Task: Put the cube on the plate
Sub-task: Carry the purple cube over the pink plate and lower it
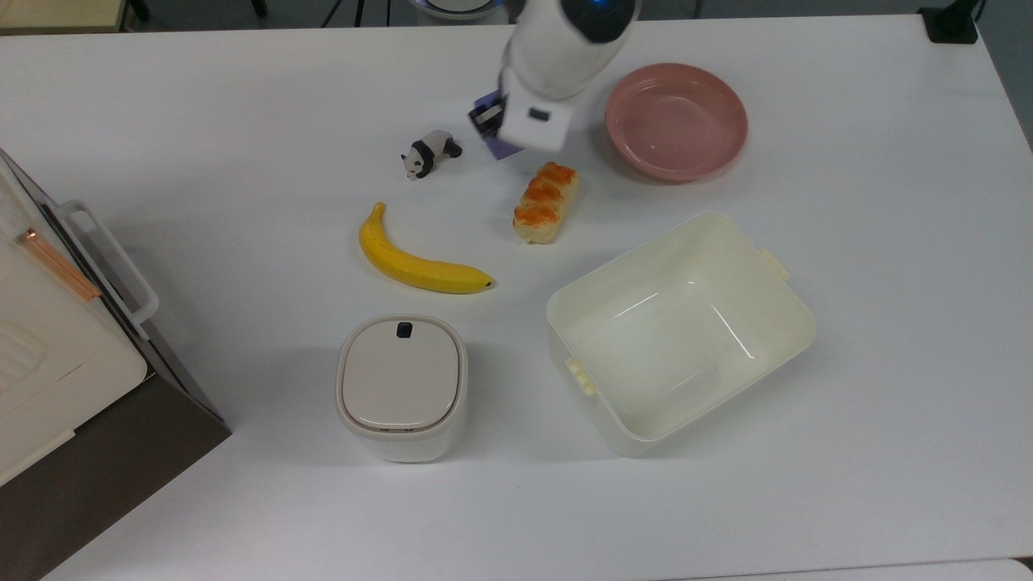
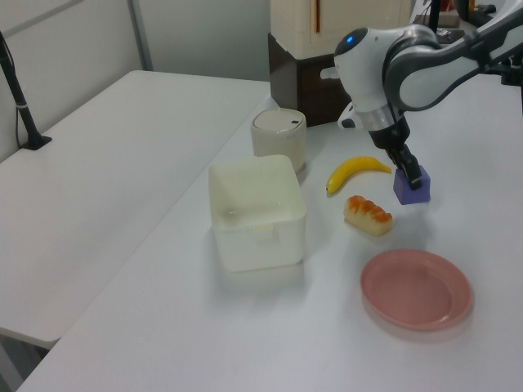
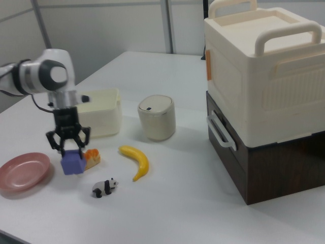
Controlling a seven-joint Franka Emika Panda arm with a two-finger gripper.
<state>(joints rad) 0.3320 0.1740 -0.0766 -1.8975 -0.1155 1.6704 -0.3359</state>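
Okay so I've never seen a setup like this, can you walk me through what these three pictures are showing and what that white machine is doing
The white machine is a robot arm ending in a two-finger gripper. The three pictures show the same moment: the top view looks down on the white table, and the left and right views look across it from opposite sides.

The gripper is shut on a small purple cube, lifted clear of the table. In the top view it sits between a toy panda and a pink plate, which is empty.

Also on the table: a banana, a piece of bread, an open cream tub and a small lidded bin. A large cream case is stacked on a dark box at the edge.
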